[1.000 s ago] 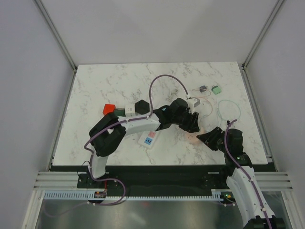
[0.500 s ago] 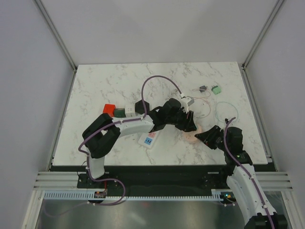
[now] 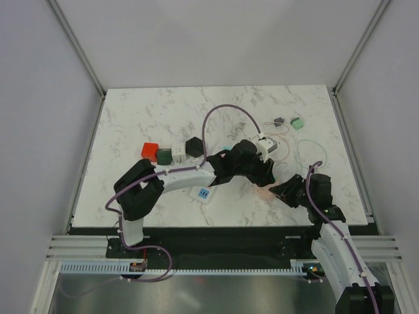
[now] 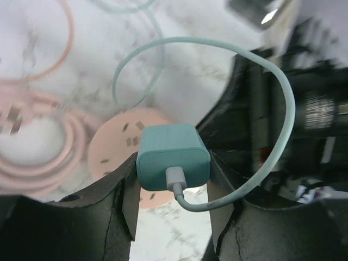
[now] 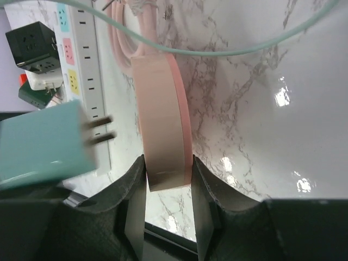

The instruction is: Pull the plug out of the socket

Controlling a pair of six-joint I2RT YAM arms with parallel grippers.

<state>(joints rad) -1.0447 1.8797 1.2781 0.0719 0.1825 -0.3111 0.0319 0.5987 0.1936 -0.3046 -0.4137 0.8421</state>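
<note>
Left gripper (image 4: 174,200) clamped on teal square plastic plug (image 4: 173,156), prongs (image 5: 100,129) bare | right gripper (image 5: 168,187) pinching round pink plastic socket (image 5: 161,109) edgewise, near right, probably bracing it

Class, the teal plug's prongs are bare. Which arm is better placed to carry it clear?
Left. The left gripper is shut on the teal plug, prongs free in the right wrist view. The right gripper is clamped on the pink round socket and would probably need to release it first.
</note>
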